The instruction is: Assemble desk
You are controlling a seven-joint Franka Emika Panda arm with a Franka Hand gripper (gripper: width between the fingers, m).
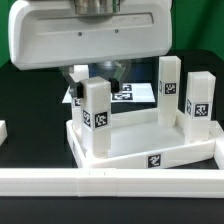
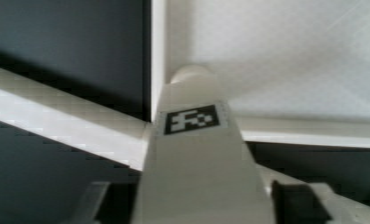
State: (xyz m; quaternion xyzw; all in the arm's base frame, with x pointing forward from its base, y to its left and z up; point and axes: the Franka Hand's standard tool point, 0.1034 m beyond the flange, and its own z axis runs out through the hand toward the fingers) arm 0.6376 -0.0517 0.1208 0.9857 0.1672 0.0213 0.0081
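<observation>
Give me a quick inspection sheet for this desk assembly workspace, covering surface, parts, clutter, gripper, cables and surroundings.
Surface: dark table.
Job's things: white tabletop lies flat, four tagged legs standing upright on it, front leg, one behind it, two more toward the exterior view's right.
Clutter: marker board behind the tabletop; white border rail in front.
Gripper: gripper above the front leg, fingers flanking it; contact unclear.
Cables: nothing seen.
Surroundings: green backdrop behind the table.

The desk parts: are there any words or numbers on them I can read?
No words or numbers can be read.
Leg in the gripper: a black-and-white tag, a pattern only.
Standing legs: pattern tags only.
Tabletop rim: pattern tag only.
</observation>
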